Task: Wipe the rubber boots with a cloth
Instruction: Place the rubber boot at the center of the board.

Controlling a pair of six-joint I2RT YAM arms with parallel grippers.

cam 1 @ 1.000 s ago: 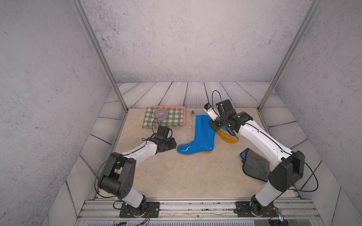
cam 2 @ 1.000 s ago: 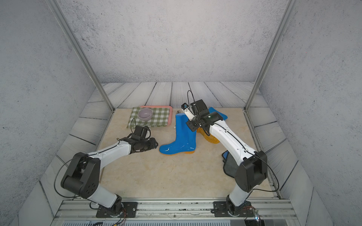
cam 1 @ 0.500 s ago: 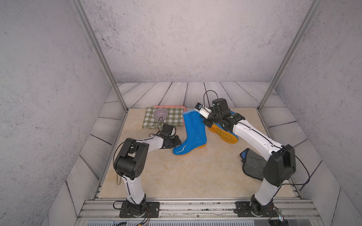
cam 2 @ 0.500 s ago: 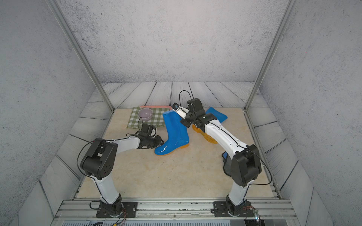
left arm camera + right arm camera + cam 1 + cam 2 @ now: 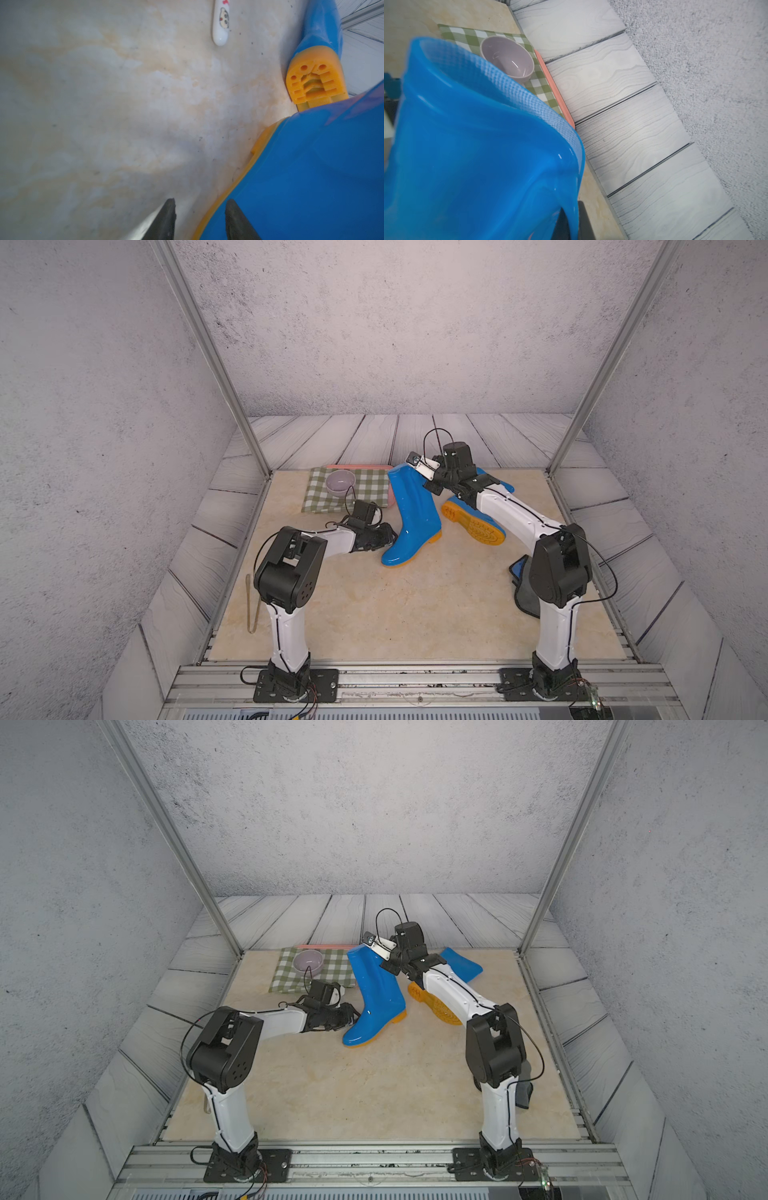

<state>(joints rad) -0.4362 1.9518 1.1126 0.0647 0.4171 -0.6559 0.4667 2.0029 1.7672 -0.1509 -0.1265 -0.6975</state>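
Two jaws stand partly open on our left gripper (image 5: 200, 200), empty, nosing the foot of the upright boot (image 5: 415, 514). Our right gripper (image 5: 430, 488) pinches its top rim tight. We see the second boot (image 5: 476, 524) lying just to the right of that gripper, the checked cloth (image 5: 523, 597) off to the left.

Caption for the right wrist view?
Right gripper pinches rim of glossy blue rubber boot; lilac bowl on green-checked cloth beyond.
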